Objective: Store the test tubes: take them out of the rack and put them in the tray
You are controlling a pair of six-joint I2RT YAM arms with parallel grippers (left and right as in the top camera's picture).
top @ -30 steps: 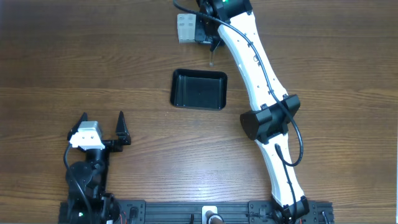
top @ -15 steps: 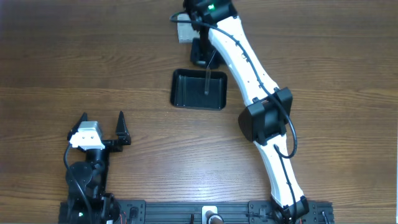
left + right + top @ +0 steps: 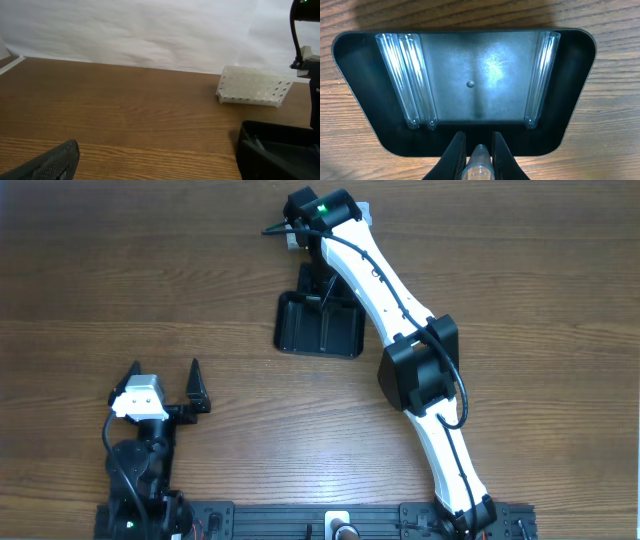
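Now the right gripper (image 3: 478, 137) hangs over the rim of the black tray (image 3: 570, 112), jaws clamped on a test tube (image 3: 480, 167), three tubes (image 3: 415, 80) already lying inside, so the next move looks like a gentle lower-and-release; left gripper (image 3: 164, 368) sits by its base, jaws apart.

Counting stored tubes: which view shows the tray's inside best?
The right wrist view: it looks straight into the tray, three tubes lying inside. In the top view the right arm covers part; the left wrist view catches one corner.

Right end effector (image 3: 477, 139) carried test tube (image 3: 479, 161), from rack (image 3: 252, 87) to tray (image 3: 572, 75)
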